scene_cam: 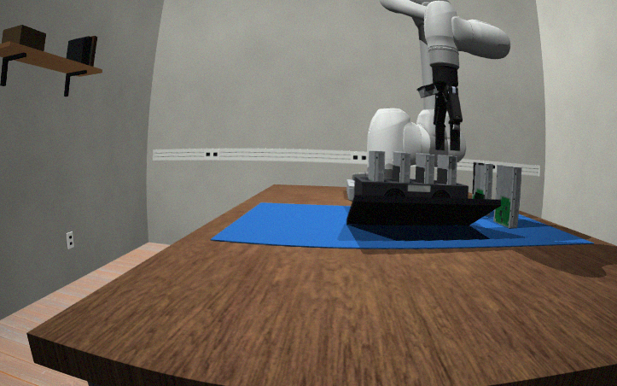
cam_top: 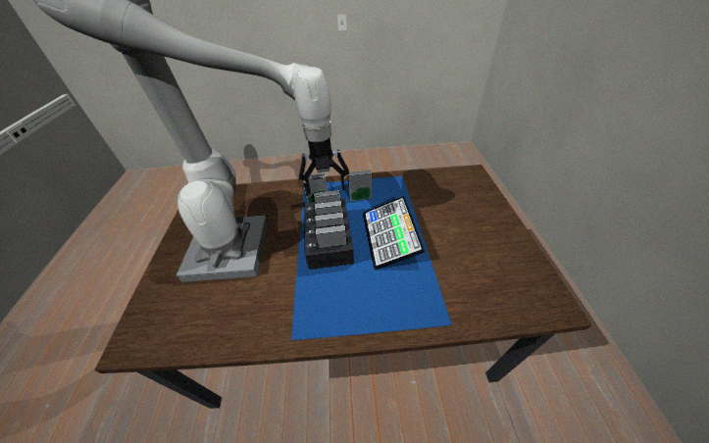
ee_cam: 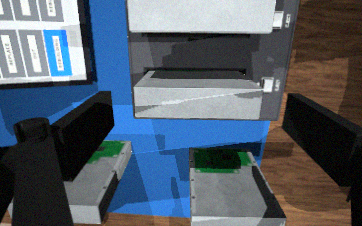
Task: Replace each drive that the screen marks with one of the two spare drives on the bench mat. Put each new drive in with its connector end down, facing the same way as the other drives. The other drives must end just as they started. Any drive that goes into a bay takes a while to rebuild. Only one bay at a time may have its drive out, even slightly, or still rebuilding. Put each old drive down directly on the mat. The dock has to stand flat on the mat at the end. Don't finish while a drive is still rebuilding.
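Note:
The gripper (cam_top: 325, 185) (scene_cam: 446, 147) (ee_cam: 199, 107) is open and empty above the dock's back end, clear of the backmost drive (cam_top: 327, 195) (scene_cam: 446, 170) (ee_cam: 196, 104). That drive stands in its bay, with several others in a row in the black dock (cam_top: 329, 260) (ee_cam: 196, 52), which sits on the blue mat (cam_top: 368, 308) (scene_cam: 287, 223). Two more drives stand upright on the mat behind the dock: one (cam_top: 360, 184) (scene_cam: 507, 191) (ee_cam: 81, 192) on the screen side, one (cam_top: 317, 184) (scene_cam: 482, 179) (ee_cam: 226, 192) on the arm side, green parts low. The screen (cam_top: 392, 231) (ee_cam: 23, 52) shows blue REBUILDING in the back row and green cells in the others.
The tilted screen stands beside the dock on the mat. An orange cell lights in its side column, its words too small to read. The arm's base plate (cam_top: 219, 272) is on the wooden table (cam_top: 489, 264) (scene_cam: 301, 297), on the dock's other side.

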Robot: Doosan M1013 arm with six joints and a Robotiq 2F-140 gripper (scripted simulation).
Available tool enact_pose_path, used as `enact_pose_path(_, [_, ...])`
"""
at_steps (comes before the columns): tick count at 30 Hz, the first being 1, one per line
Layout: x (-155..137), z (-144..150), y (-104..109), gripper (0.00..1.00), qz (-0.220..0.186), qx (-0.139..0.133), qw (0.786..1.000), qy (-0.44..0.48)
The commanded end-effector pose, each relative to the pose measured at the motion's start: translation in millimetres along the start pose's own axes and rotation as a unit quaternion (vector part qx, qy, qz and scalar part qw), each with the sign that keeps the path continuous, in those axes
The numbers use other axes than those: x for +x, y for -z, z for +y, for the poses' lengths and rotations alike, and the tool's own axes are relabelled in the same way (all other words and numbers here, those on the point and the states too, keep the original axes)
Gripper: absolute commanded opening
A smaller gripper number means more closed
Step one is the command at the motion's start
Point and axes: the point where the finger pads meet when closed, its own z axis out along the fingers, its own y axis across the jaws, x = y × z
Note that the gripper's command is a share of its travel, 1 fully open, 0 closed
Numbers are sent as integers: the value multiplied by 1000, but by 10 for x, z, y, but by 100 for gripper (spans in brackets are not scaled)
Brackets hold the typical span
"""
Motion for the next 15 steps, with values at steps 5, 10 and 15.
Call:
enact_pose_path(5, [-1, -3, 248, 89, 0, 0, 1000, 0])
enact_pose_path(10, [-1, -3, 377, 89, 0, 0, 1000, 0])
enact_pose_path(15, [-1, -3, 425, 89, 0, 0, 1000, 0])
